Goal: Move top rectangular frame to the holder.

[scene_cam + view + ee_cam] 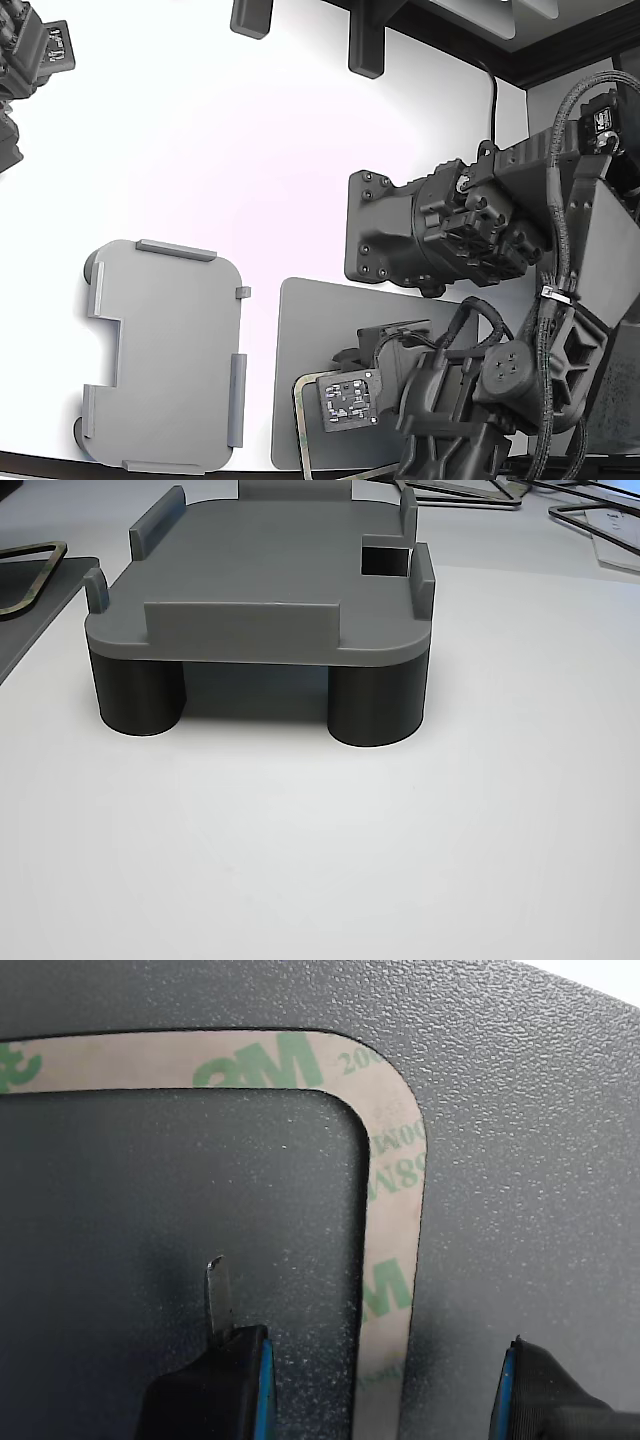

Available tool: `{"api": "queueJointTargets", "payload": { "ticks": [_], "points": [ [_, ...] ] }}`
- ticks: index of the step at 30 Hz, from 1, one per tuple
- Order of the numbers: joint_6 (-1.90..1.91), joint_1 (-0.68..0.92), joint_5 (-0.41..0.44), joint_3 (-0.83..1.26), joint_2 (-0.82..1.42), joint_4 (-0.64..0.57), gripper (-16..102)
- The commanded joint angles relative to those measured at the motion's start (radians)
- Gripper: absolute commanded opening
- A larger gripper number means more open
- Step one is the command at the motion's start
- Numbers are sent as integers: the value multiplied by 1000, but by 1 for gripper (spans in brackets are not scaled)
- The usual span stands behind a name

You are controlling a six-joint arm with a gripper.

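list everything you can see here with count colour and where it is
rectangular frame: one, beige with green print, lying flat on the mat, a corner of it showing at the bottom edge of the exterior view
mat: one, dark grey, flat on the table, to the exterior view's right of the holder
holder: one, light grey tray with raised edge tabs on dark round feet, nothing on it, at the exterior view's lower left
table: one, white, under everything
second arm: one, black, top left corner of the exterior view
arm: one, black, over the mat at the exterior view's right
tool: one, black with blue pads, open, fingers either side of one side of the frame
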Motion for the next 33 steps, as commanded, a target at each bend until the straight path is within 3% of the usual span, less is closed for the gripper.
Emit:
{"api": "queueJointTargets", "payload": {
  "ticks": [1, 12, 23, 27, 33],
  "points": [
    [0, -9, -3, 8, 32, -25, 94],
    [-8, -9, 3, 49, 41, -52, 88],
    [-18, -14, 2, 80, 49, -74, 60],
    [-15, -15, 2, 91, 52, -75, 38],
    [-6, -26, 12, 67, 55, -34, -5]
  ]
}}
